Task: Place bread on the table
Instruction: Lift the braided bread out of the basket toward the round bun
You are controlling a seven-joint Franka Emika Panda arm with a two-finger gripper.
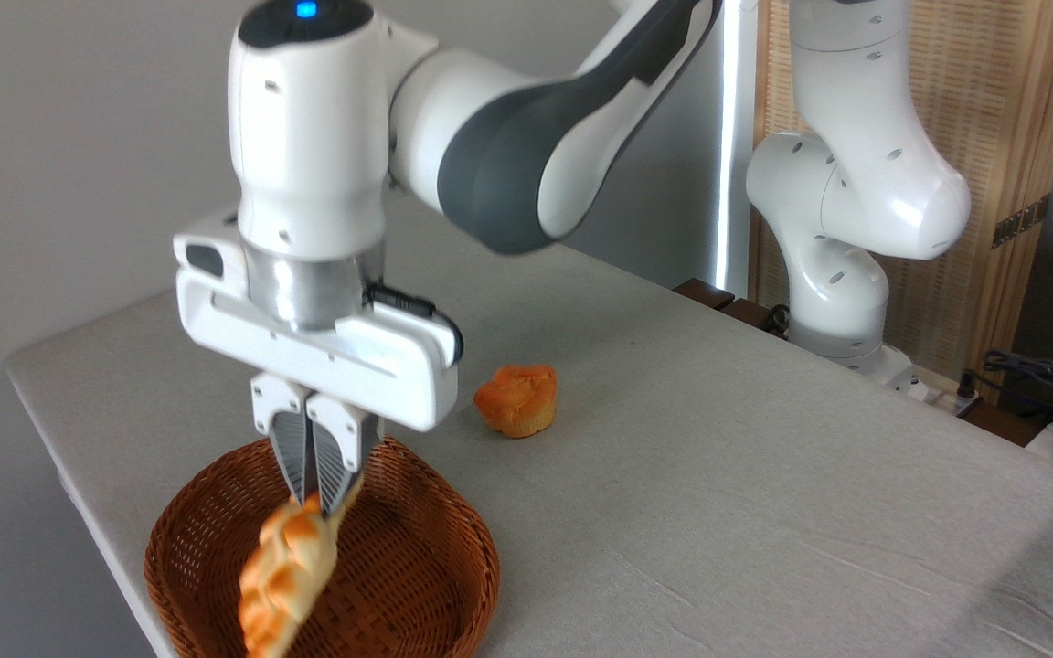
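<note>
The bread, a long braided loaf in cream and golden orange, hangs by its upper end from my gripper. The fingers are shut on that end, and the loaf dangles down and to the left over the brown wicker basket. Its lower tip reaches the bottom edge of the picture. The table, covered in light grey cloth, spreads to the right of the basket.
A small round orange muffin sits on the cloth behind and to the right of the basket. The arm's white base stands at the table's far right edge. Cables lie beyond it. The table's left edge runs just beside the basket.
</note>
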